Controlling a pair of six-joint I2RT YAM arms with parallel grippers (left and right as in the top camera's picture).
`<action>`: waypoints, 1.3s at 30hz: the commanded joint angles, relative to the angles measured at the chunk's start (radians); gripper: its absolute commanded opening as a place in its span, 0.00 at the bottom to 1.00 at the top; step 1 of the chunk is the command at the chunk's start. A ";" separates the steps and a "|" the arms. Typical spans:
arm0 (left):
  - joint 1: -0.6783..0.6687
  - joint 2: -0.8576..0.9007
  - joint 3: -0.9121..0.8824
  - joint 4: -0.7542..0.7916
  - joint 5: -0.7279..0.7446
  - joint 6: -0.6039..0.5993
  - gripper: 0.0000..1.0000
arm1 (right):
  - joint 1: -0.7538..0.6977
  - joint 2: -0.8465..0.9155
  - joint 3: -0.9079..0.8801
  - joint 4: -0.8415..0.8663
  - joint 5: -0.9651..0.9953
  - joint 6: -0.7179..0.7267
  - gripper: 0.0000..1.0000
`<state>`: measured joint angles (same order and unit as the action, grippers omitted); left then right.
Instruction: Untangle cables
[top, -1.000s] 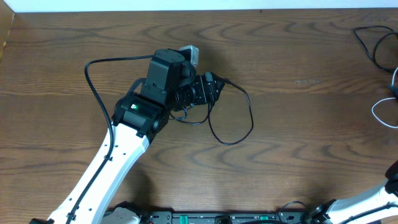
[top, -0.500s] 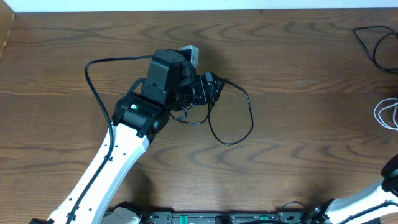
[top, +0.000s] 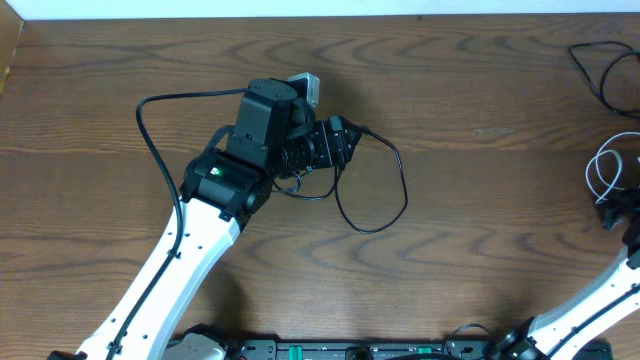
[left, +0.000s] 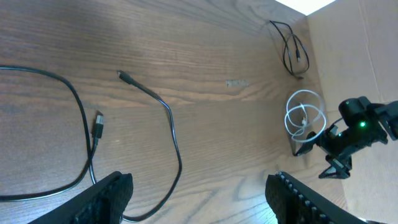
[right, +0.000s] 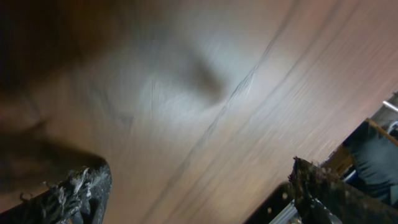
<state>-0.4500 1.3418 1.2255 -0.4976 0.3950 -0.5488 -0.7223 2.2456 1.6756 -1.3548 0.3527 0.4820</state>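
Cables lie well apart: the black cable (left: 173, 134) loops on the worktop (top: 480, 280) just ahead of the partly open left claw (left: 199, 196). The white cable (left: 303, 118) coils just beside the right claw (right: 199, 193), also open and empty. Best to lift that claw straight up, avoiding snags.
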 joint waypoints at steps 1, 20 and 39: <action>-0.001 0.005 0.016 -0.003 0.012 0.014 0.74 | 0.007 0.014 0.057 -0.006 0.148 0.048 0.89; 0.004 0.005 0.016 -0.003 0.012 0.167 0.74 | 0.039 0.001 0.781 -0.299 -0.727 -0.362 0.77; 0.307 0.005 0.016 -0.164 -0.132 0.223 0.74 | 0.638 -0.018 0.542 -0.103 -1.002 -0.633 0.80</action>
<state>-0.1860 1.3418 1.2255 -0.6472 0.2874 -0.3420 -0.1669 2.2467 2.2787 -1.4879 -0.6117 -0.1390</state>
